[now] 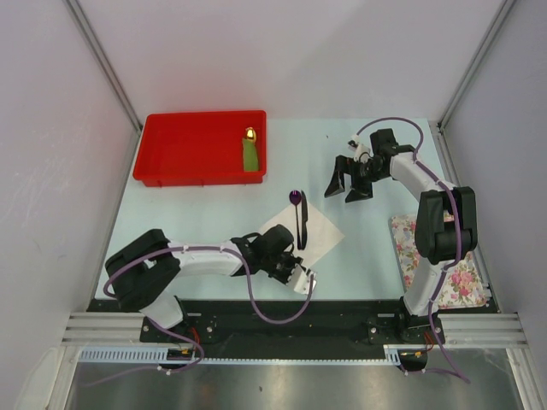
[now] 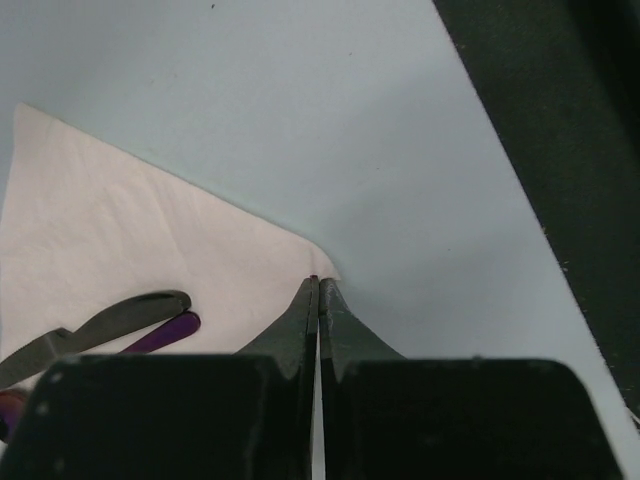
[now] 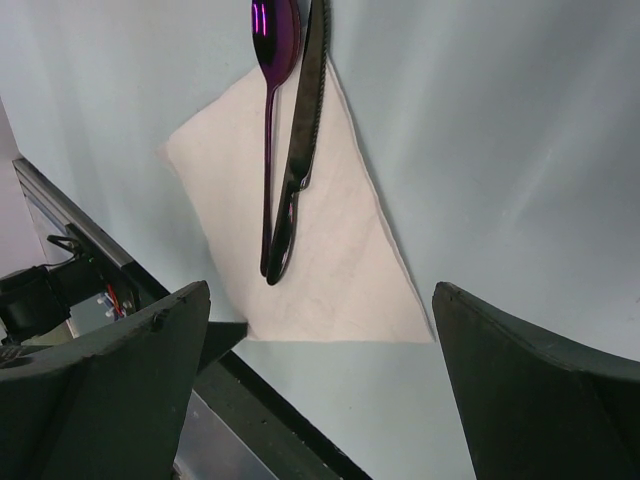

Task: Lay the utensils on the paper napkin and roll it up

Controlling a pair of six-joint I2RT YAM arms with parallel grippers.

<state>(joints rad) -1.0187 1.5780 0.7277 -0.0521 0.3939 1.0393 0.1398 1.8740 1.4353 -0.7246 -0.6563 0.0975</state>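
Left claw: the left gripper (image 2: 318,283) is sitting clenched, its two dark tapered fingers pressed flat together with no gap showing.
Napkin relative to left claw: the paper napkin (image 3: 340,260) is lying flat on the table (image 1: 214,213), and its near corner is meeting the closed fingertips. Whether any paper is caught between them cannot be told.
Utensils relative to left claw: the knife (image 3: 301,140) and the spoon (image 3: 268,150) are resting on the napkin, just left of the fingers in the left wrist view, with their handle ends pointing toward that claw.
Right claw: the right gripper (image 1: 348,190) is hanging released, jaws spread wide and holding nothing. It is hovering over bare table beyond the napkin's far right edge, well apart from it.
Utensil layout: the two pieces are lying side by side, with a narrow gap along most of their length. The spoon's bowl is reaching past the napkin's far corner.
Napkin material: it is showing as a thin white paper square, faintly textured and turned like a diamond.
Knife: it is looking slim and all black, with a serrated blade edge.
Spoon: it is showing a glossy purple oval bowl on a thin dark handle.
Table: it is appearing pale, smooth and matte.
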